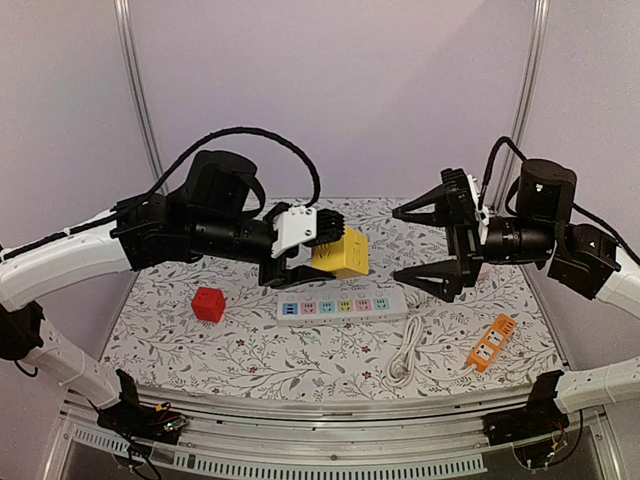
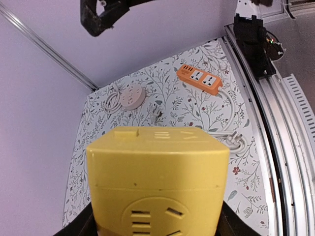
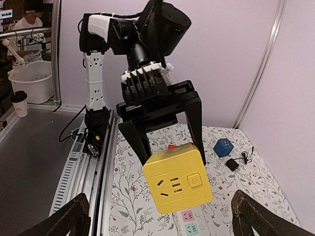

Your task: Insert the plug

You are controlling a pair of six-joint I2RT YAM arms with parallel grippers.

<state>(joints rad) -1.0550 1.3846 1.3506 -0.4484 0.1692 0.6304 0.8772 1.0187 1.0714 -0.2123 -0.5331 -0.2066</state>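
Observation:
My left gripper (image 1: 328, 250) is shut on a yellow cube socket (image 1: 343, 252) and holds it in the air above the white power strip (image 1: 340, 307). In the left wrist view the cube (image 2: 157, 182) fills the lower half, its sockets showing. My right gripper (image 1: 396, 245) is open and empty, facing the cube from the right with a gap between them. In the right wrist view the cube (image 3: 177, 177) hangs between the left fingers, ahead of my open right gripper (image 3: 160, 196). A white plug on its coiled cable (image 1: 403, 362) lies on the table; it also shows in the left wrist view (image 2: 234, 140).
A red cube (image 1: 208, 304) sits at the left and an orange power strip (image 1: 493, 343) at the right. A round white socket (image 2: 130, 97), a blue cube (image 3: 223, 147) and a black adapter (image 3: 231, 164) lie on the floral mat (image 1: 180, 340).

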